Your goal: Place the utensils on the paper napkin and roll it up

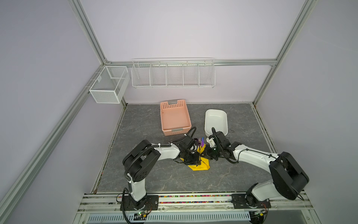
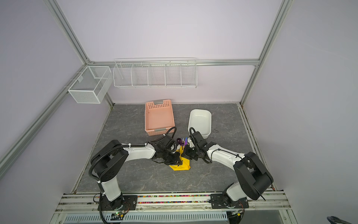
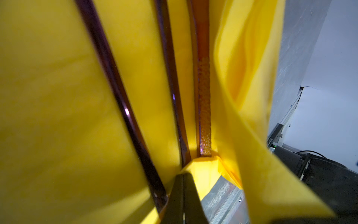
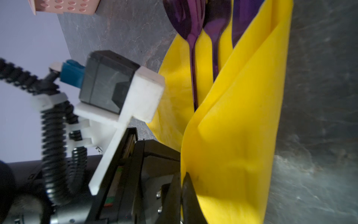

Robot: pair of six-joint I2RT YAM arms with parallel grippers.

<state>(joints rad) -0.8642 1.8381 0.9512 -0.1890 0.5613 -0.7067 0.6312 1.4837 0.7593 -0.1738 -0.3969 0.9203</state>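
Note:
The yellow paper napkin [image 1: 200,167] [image 2: 181,167] lies folded mid-table, wrapped round the utensils [image 1: 200,143] [image 2: 183,141], whose purple heads stick out of its far end. My left gripper [image 1: 195,158] [image 3: 183,175] is shut, pinching a fold of the paper napkin [image 3: 58,116] at the handle end; three dark handles [image 3: 109,77] run along inside the fold. From the other side my right gripper [image 1: 203,153] [image 4: 183,174] is shut on the lifted flap of the paper napkin [image 4: 242,126]. Spoon [image 4: 186,17], fork [image 4: 217,19] and knife [image 4: 244,17] heads show beyond that flap.
A pink perforated basket [image 1: 175,118] and a white tub [image 1: 215,121] stand just behind the two grippers. White wire racks [image 1: 173,74] hang on the back wall, and a mesh box [image 1: 109,84] on the left frame. The two wrists are close together.

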